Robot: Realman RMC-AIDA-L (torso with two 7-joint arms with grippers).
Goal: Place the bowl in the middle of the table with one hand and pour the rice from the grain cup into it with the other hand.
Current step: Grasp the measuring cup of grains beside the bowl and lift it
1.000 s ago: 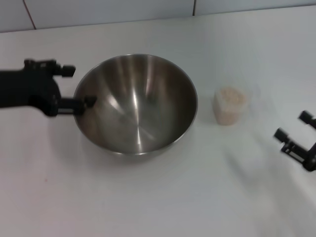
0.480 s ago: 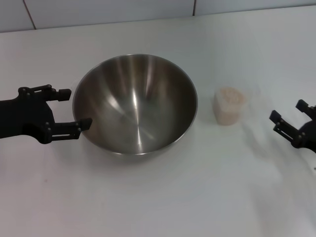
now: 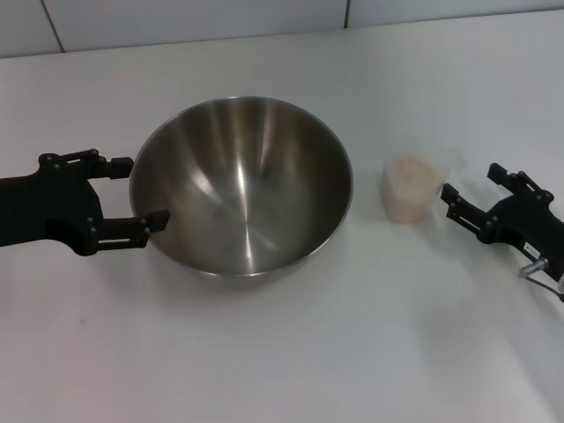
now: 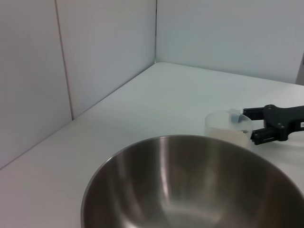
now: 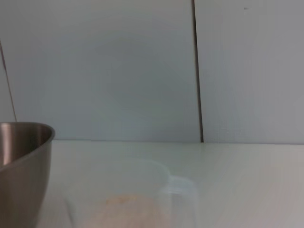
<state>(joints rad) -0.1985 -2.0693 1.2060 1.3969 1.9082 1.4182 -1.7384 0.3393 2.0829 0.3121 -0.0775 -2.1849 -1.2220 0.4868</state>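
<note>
The steel bowl (image 3: 242,185) stands upright on the white table (image 3: 282,352), left of the middle. My left gripper (image 3: 138,191) is open at the bowl's left rim, and its near fingertip is over the bowl's rim. The clear grain cup (image 3: 411,188) holds beige rice (image 3: 412,174) and stands right of the bowl. My right gripper (image 3: 471,180) is open just right of the cup, level with it and apart from it. The left wrist view shows the bowl (image 4: 199,190), the cup (image 4: 227,126) and the right gripper (image 4: 251,125). The right wrist view shows the cup (image 5: 128,190) close up, with the bowl (image 5: 21,161) beside it.
A pale tiled wall (image 3: 194,22) runs along the table's far edge. A thin tab sticks out from the cup's rim (image 3: 451,159) toward the right gripper. There is bare tabletop in front of the bowl and the cup.
My right gripper has moved left and away from me, up to the cup. My left gripper has shifted toward the near side beside the bowl's left rim. Bowl and cup have not moved.
</note>
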